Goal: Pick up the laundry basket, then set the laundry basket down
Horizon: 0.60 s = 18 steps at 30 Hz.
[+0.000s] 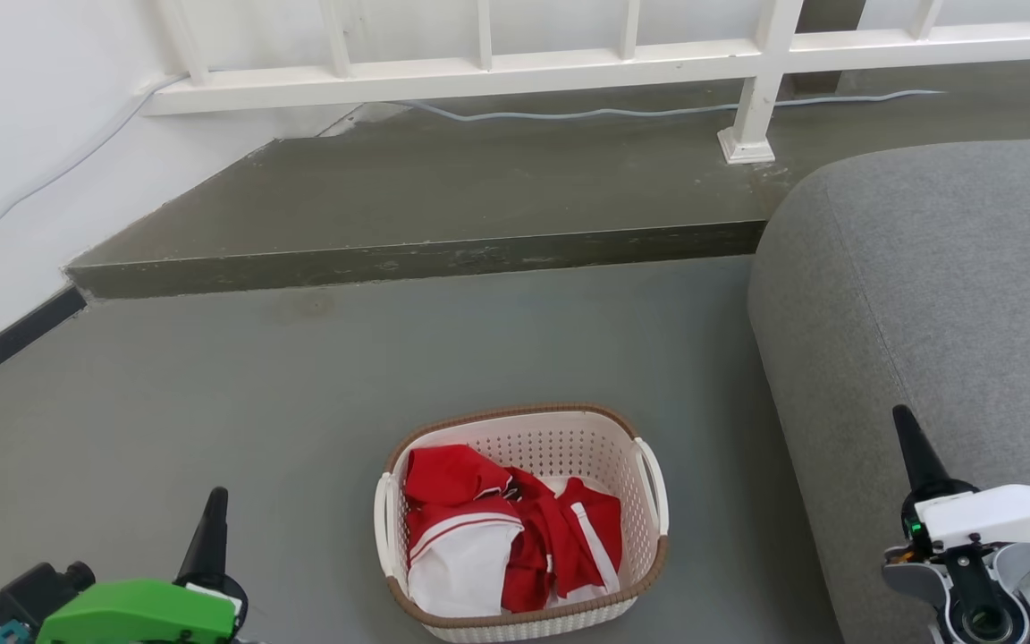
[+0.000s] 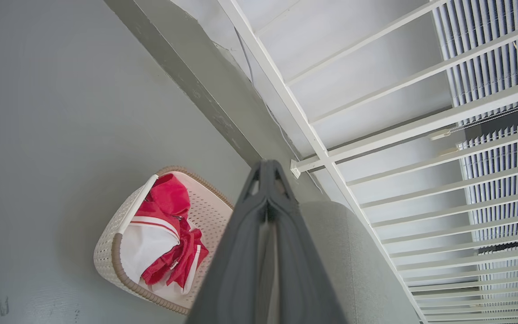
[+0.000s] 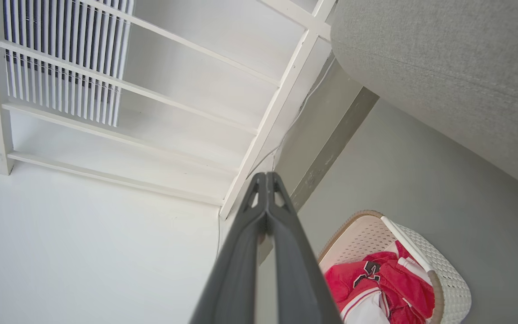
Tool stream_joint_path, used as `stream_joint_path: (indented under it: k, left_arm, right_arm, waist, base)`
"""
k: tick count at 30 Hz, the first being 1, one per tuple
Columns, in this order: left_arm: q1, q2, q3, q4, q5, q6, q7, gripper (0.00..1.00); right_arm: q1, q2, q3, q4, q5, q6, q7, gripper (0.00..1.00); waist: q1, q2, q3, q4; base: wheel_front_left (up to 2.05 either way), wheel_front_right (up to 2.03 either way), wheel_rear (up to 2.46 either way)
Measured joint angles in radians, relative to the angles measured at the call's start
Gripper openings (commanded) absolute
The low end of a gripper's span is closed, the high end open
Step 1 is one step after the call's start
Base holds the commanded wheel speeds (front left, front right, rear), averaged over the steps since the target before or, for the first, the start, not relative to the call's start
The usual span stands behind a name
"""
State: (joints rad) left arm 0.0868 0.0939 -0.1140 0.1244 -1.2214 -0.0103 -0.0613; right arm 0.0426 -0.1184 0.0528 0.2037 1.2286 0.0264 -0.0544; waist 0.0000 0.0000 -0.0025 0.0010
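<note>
The laundry basket (image 1: 560, 447) stands on the grey floor at the bottom centre of the head view, cream-white and perforated with a brown rim and white side handles, holding red and white clothes (image 1: 506, 537). My left gripper (image 1: 211, 519) is at the lower left, well left of the basket, shut and empty. My right gripper (image 1: 913, 452) is at the lower right over the sofa, also shut on nothing. In the left wrist view the laundry basket (image 2: 115, 234) lies left of the closed fingers (image 2: 265, 180). The right wrist view has the laundry basket (image 3: 448, 274) to the right of its closed fingers (image 3: 265, 189).
A grey sofa (image 1: 944, 295) fills the right side, close to the basket. A raised dark step (image 1: 426, 259) runs across behind, with a white railing (image 1: 569, 63) and a cable on it. A white wall (image 1: 23, 134) borders the left. Bare floor (image 1: 166, 394) lies left of the basket.
</note>
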Motion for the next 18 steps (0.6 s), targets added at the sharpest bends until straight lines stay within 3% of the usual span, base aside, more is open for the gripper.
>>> stream_joint_path:
  k: [18]
  left_arm:
    - [-0.058,0.01,0.044,0.06,-0.25,-0.053,0.044,0.0]
  right_arm:
    - [-0.042,0.016,-0.058,0.03,0.23,0.046,0.056,0.0]
  waist:
    - [0.0,0.0,0.004,-0.001]
  base:
    - [0.0,0.0,0.0]
